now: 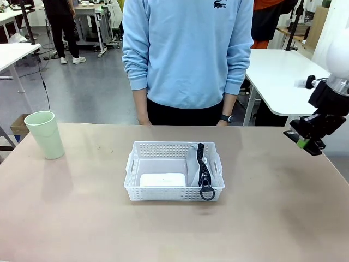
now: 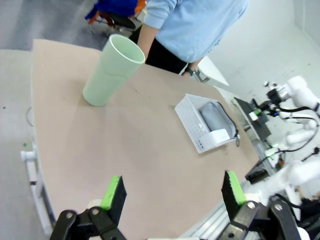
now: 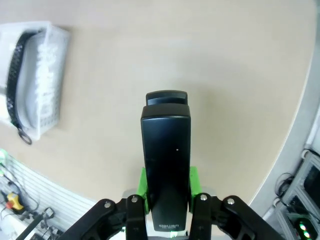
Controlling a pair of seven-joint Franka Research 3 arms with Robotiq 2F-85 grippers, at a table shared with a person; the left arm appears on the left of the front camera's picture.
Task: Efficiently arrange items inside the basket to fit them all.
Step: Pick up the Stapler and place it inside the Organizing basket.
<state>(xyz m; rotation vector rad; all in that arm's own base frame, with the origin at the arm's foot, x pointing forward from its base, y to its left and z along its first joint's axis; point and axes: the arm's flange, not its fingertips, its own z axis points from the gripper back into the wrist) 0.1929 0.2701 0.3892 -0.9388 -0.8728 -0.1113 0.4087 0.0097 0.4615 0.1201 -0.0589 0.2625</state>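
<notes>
The basket [image 1: 163,192] sits mid-table with the white device [image 1: 162,179] flat by its near wall and the pouch [image 1: 194,170] on edge along its right wall. A careless drop of the black object [image 3: 166,160] could therefore jam against the pouch or use up the room the cup [image 1: 46,134], near the far left corner, will need. The right gripper [image 1: 305,143] hangs above the table's right edge, clamped on that object, while the left gripper [image 2: 172,192] hovers near the left edge, spread wide and empty.
</notes>
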